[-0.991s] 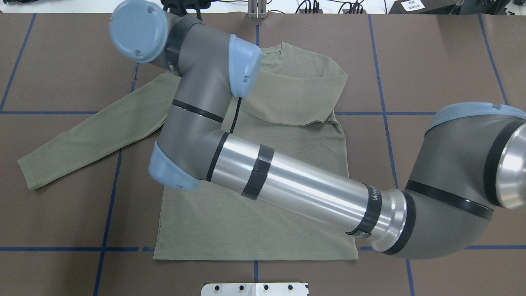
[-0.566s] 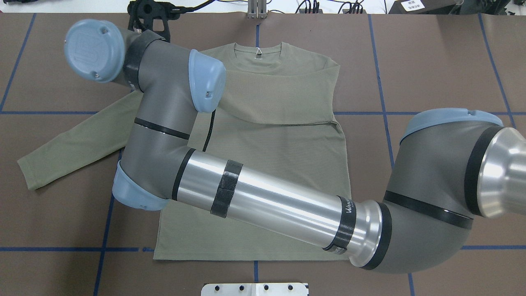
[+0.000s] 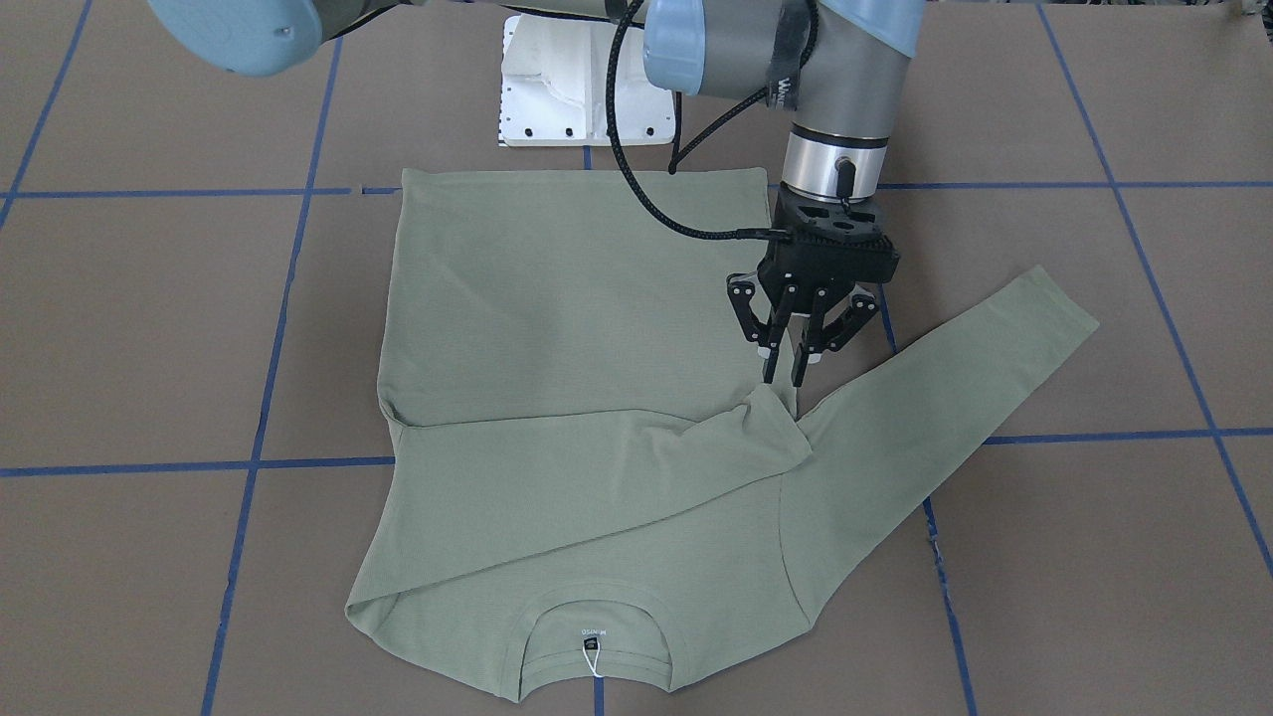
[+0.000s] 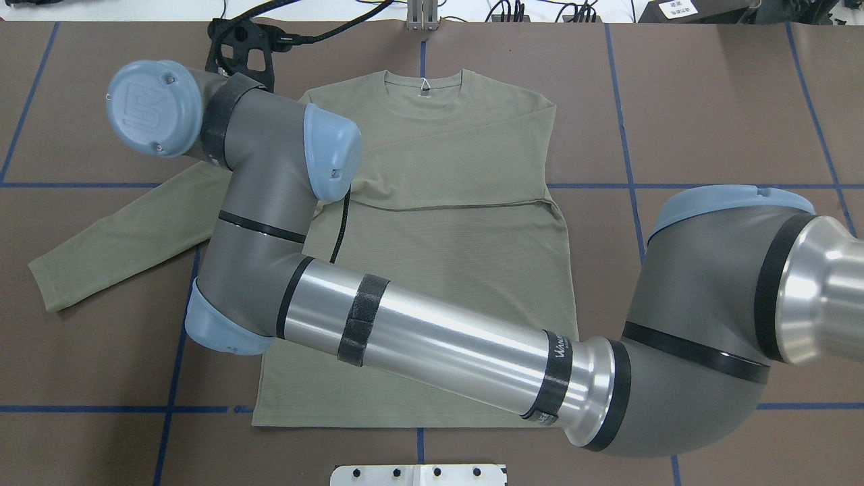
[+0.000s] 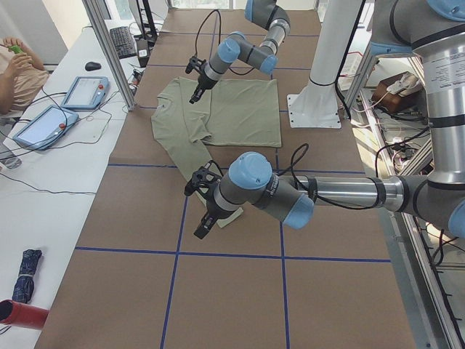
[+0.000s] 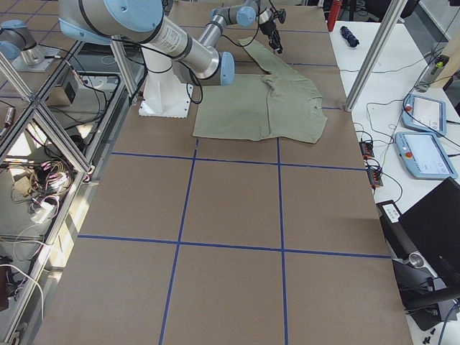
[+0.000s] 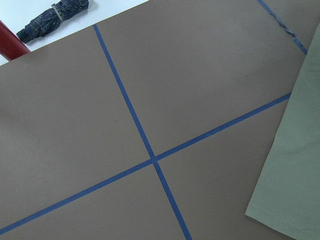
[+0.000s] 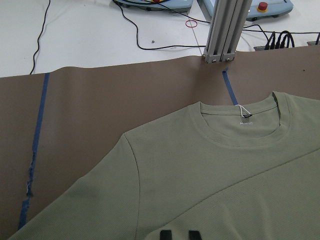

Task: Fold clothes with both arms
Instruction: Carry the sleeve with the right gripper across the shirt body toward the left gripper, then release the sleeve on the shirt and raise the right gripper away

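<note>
Fingers (image 3: pixel 772 358) on the right gripper (image 3: pixel 784 378) barely parted, empty, tips well above the folded sleeve (image 3: pixel 597 467). Left gripper (image 5: pixel 201 227): empty; can't tell how far open. Shirt (image 4: pixel 439 270) flat on the table (image 4: pixel 709 101), collar pointing away from the robot.

Shirt (image 3: pixel 557 298): one. Sleeves: two, being the folded sleeve (image 3: pixel 587 487) and the spread sleeve (image 3: pixel 945 388). Collar (image 3: pixel 597 661): one, with one neck label (image 3: pixel 592 633). Robot arms: two, right arm (image 4: pixel 439 337) and left arm (image 5: pixel 327 190). Grippers: two, right gripper (image 3: pixel 783 378) and left gripper (image 5: pixel 202 227); two fingers counted on the right one. White base plate (image 3: pixel 557 89): one. Tablets: two, near tablet (image 5: pixel 40 127) and far tablet (image 5: pixel 83 92). Rolled umbrella (image 7: pixel 52 20): one. Red cylinder (image 7: pixel 7 45): one.
</note>
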Controlling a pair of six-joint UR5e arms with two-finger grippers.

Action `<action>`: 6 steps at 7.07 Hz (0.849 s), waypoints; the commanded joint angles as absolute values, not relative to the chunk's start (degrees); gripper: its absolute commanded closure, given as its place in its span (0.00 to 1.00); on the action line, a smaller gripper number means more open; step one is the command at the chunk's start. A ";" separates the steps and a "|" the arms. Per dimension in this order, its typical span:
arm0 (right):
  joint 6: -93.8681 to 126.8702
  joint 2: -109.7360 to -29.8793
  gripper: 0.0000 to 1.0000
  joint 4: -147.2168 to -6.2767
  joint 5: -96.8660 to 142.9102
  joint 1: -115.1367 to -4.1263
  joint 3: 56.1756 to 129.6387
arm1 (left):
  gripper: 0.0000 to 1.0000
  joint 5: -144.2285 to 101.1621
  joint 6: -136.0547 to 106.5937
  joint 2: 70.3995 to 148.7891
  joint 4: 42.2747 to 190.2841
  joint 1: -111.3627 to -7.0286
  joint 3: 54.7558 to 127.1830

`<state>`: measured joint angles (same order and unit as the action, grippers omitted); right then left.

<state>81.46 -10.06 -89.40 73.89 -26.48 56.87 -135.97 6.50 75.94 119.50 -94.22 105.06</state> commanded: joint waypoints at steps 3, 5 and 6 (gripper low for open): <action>81.31 -9.93 0.01 -89.82 89.37 -34.32 57.13 | 0.00 -135.88 1.19 82.33 127.07 -93.69 105.47; 69.94 -14.20 0.00 -93.75 102.16 -43.11 61.40 | 0.00 -136.66 1.05 81.83 132.67 -91.51 105.90; 62.48 -22.50 0.00 -94.48 108.92 -47.85 70.48 | 0.00 -141.19 -0.69 79.91 135.24 -85.32 105.65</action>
<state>70.82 -14.90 -92.93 100.82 -42.20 62.18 -137.51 0.72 81.42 131.64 -90.71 105.72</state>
